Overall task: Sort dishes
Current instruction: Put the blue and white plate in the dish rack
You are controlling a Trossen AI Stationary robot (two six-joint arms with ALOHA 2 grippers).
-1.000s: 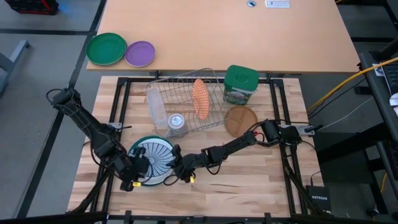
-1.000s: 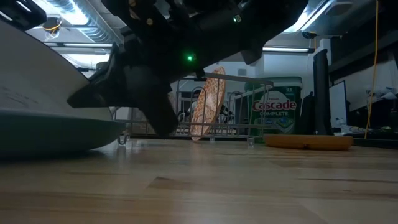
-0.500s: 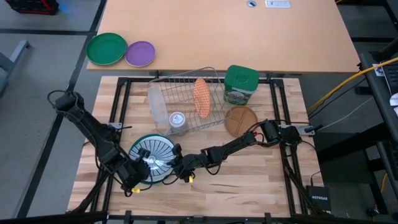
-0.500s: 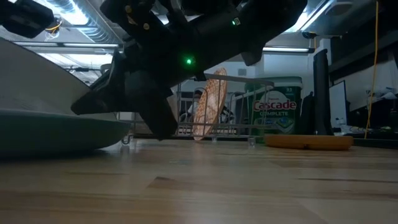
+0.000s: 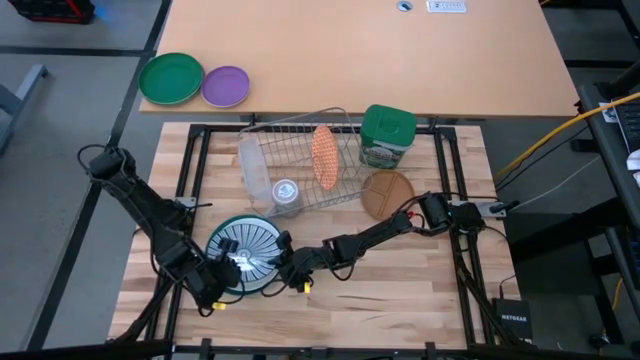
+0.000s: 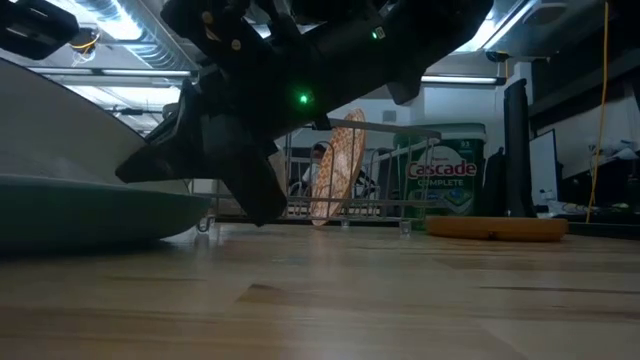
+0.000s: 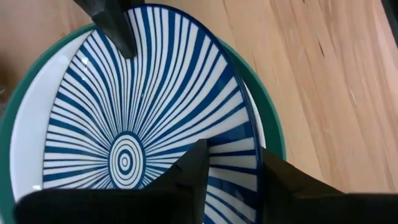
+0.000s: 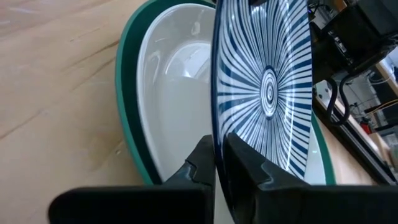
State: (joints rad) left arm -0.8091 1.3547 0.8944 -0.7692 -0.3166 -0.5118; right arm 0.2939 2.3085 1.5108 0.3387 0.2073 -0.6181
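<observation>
On the wooden table [image 5: 400, 290], near its front left, the large solid teal plate [image 8: 127, 99] is cradling a white bowl-like plate [image 8: 168, 112]. The right gripper [image 8: 219, 155] is clamping the blue-and-white radial-striped plate [image 8: 261, 81] by its rim, jaws narrowed onto it, tilting it free. The left gripper [image 7: 231, 163] is straddling the opposite rim, jaws slightly parted, seemingly steadying.

We've got both arms stretched low and inward, left claw [image 5: 228, 277] spread apart, right claw [image 5: 283, 268] pinched nearly closed, tips facing each other.
</observation>
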